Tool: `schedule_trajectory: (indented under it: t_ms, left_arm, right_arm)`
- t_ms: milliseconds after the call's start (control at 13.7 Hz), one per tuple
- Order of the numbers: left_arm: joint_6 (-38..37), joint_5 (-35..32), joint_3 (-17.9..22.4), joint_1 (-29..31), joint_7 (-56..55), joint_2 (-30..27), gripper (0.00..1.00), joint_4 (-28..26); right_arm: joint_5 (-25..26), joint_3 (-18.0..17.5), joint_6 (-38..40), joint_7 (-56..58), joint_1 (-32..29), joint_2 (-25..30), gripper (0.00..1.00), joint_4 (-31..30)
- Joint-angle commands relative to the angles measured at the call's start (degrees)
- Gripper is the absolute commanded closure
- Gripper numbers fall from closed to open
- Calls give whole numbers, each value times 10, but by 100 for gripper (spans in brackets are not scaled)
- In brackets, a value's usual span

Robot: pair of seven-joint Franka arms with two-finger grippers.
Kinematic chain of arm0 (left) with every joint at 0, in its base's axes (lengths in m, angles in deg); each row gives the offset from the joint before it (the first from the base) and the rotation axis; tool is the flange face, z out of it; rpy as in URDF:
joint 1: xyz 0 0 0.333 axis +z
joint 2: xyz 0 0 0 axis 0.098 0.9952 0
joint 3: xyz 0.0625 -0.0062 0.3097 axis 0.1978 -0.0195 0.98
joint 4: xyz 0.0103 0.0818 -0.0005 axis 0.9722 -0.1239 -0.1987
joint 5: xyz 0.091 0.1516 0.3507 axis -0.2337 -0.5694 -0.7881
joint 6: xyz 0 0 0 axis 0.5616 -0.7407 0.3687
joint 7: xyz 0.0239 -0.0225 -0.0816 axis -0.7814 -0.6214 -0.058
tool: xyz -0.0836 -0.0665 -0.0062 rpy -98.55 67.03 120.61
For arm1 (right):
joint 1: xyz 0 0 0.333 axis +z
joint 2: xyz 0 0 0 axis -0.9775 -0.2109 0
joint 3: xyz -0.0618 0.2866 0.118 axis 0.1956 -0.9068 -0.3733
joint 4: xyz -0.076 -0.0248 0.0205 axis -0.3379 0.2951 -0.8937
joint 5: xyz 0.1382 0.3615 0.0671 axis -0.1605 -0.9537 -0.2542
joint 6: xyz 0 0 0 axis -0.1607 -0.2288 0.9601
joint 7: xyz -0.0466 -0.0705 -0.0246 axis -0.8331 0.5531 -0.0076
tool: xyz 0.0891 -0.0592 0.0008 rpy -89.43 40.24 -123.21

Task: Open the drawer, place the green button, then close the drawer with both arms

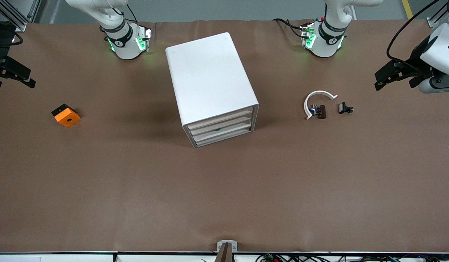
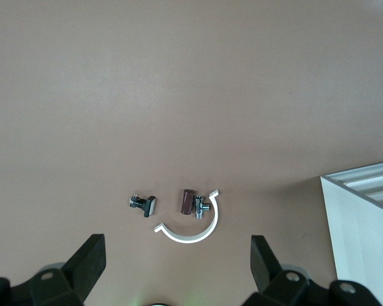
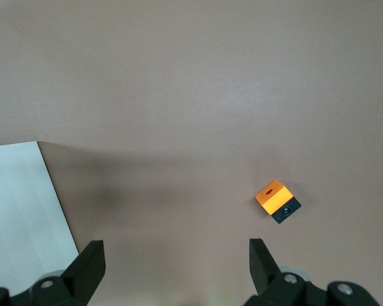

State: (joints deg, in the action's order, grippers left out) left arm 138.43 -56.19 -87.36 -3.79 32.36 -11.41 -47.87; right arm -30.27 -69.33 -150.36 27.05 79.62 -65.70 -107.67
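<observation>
The drawer cabinet (image 1: 209,80) stands mid-bench with its three drawers facing the front camera. All three look pushed in flush. No green-capped button shows anywhere on the open bench. The only hint of it is a small dark spot (image 1: 217,129) at the middle drawer's (image 1: 228,123) front edge, and whether that is the button or a pull recess cannot be told. Toward the left arm's end lie a white C-shaped ring (image 1: 317,95), a brown piece with a metal screw (image 1: 320,111) inside its curve, and a black clip (image 1: 345,108) just beside them. An orange block (image 1: 66,115) sits toward the right arm's end. The left end effector (image 1: 395,78) hangs over the bench edge at its own end, fingers spread wide apart and holding nothing. The right end effector (image 1: 11,78) waits likewise over its own end, also spread and empty. Judging by its kind, the button should be light, rigid and small enough to twist or pop out of a loose pinch. Its rounded cap is probably slick, so the flat sides of the black body are the better place to hold it. The drawers look like thin, light plastic, and the cabinet may slide when one is pulled, so bracing it with one arm seems wise.
</observation>
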Motion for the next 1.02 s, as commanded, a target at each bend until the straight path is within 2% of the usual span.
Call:
schedule_trajectory:
  t_ms: [0,438,950]
  left_arm:
    - [1,-20,-4,0,5,-10,0,5]
    - [-20,-23,-5,-5,9,-29,0,-5]
    - [-23,-24,1,-21,2,-68,0,-55]
  right_arm:
    - [7,2,7,-8,4,-6,0,13]
    - [7,2,7,-8,4,-6,0,13]
    - [5,1,10,-8,10,-6,0,13]
